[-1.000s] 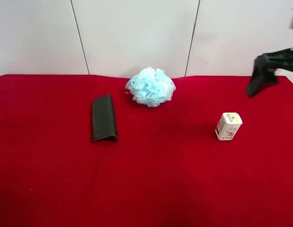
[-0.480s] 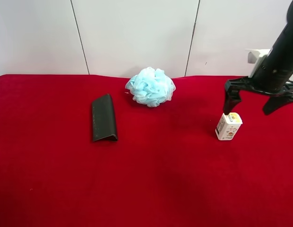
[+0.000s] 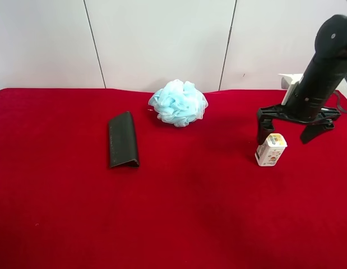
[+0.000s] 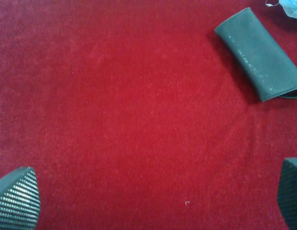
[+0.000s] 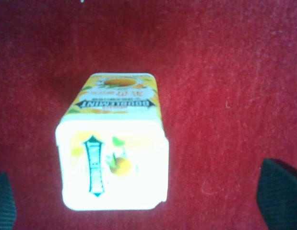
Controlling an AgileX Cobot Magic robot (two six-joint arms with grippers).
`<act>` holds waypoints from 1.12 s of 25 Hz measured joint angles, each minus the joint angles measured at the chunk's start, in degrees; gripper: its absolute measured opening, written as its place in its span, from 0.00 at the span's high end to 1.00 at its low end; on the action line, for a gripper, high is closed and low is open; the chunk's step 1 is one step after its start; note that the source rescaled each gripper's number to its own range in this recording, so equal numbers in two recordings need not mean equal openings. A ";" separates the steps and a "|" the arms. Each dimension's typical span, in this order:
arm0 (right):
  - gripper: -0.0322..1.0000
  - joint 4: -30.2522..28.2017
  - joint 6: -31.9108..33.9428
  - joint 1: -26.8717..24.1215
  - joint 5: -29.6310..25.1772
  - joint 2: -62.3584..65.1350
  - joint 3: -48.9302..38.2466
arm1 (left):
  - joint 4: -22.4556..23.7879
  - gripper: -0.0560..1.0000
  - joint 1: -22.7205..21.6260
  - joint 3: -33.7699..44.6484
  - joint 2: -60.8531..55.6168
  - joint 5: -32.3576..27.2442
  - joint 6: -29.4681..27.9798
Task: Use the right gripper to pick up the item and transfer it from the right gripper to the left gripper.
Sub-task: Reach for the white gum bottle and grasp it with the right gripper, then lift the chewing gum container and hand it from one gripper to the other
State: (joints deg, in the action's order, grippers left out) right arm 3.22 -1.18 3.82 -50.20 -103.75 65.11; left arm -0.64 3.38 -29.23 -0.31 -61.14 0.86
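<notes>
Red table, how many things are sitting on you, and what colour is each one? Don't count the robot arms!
White: 1, the carton
Dark green: 1, the wallet
Pale blue: 1, the bath pouf
Total: 3

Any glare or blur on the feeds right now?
Right wrist view: the item has its top face blown out white and looks soft. Exterior high view: evenly lit, sharp, faint shadows only. Left wrist view: crisp, with the wallet and cloth texture clear.
</notes>
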 joint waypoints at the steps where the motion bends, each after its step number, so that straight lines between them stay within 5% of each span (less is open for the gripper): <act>1: 0.00 0.00 0.00 0.00 0.35 -0.57 0.00 | 0.00 0.00 0.00 0.00 0.00 0.00 0.00; 10: 0.02 -0.18 0.00 0.00 2.44 -2.17 0.00 | 0.00 0.00 0.00 0.00 0.00 0.00 0.00; 14: 0.22 -0.18 0.00 0.00 2.68 -2.17 0.00 | 0.00 0.00 0.00 0.00 0.00 0.00 0.00; 17: 0.46 -0.13 0.00 0.00 2.68 -2.17 0.00 | 0.00 0.00 0.00 0.00 0.00 0.00 0.00; 21: 0.97 0.06 0.00 0.00 2.68 -2.17 0.00 | 0.00 0.00 0.00 0.00 0.00 0.00 0.00; 28: 0.95 0.94 0.00 0.00 2.68 -2.23 0.00 | 0.00 0.00 0.00 0.00 0.00 0.00 0.00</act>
State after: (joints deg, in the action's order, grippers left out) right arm 4.16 -1.18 3.82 -47.51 -105.98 65.11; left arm -0.64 3.38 -29.23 -0.31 -61.14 0.86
